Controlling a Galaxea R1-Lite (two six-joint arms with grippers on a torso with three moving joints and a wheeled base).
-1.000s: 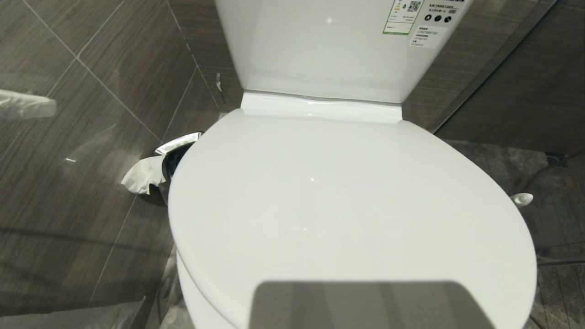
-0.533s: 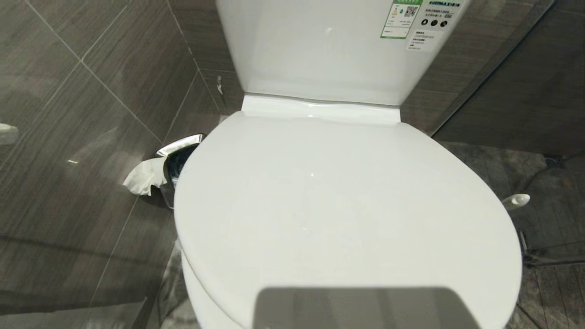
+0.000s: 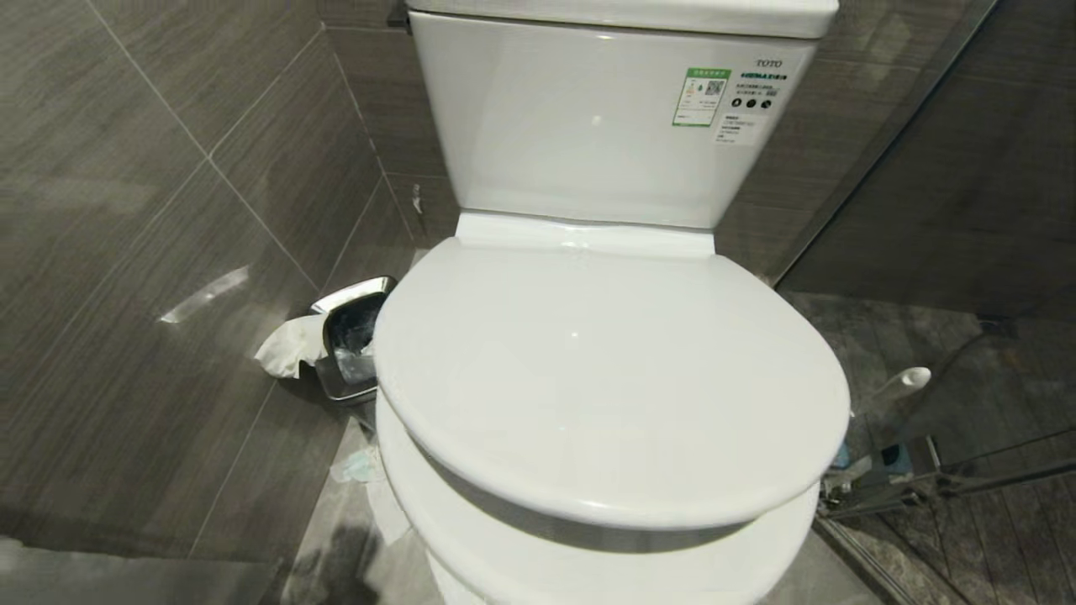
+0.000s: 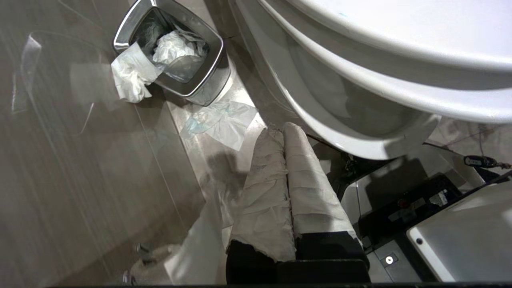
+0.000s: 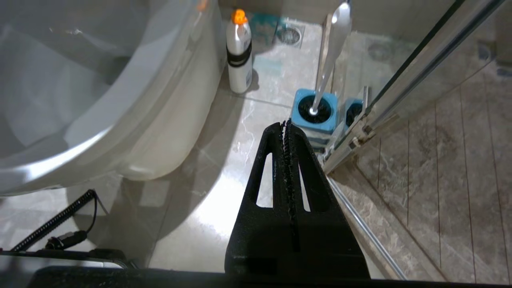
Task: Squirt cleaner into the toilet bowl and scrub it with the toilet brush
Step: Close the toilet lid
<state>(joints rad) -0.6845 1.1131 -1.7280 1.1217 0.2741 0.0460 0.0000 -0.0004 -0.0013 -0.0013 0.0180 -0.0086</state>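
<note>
The cistern point(image 3: 588, 118) carries the one word I can read, "TOTO", in small grey letters near its upper right corner. Below that sits a green-edged label point(image 3: 701, 97) with a QR code and a white sticker point(image 3: 740, 126), both with print too fine to make out

Steel waste bin point(image 3: 349, 344), square, open top, stands on the floor point(image 3: 277, 470) between the dark tiled wall point(image 3: 126, 252) and the toilet's side. Crumpled white tissue point(image 3: 290, 346) hangs over the bin rim on the wall side; more tissue lies inside. A flattened pale sheet of paper point(image 4: 222, 122) lies on the floor just beside the bin. White spray bottle point(image 5: 239, 52) with orange cap stands upright near the floor drain point(image 5: 291, 35). Glass shower partition point(image 5: 404, 76) in a metal frame borders the floor at its far side.
</note>
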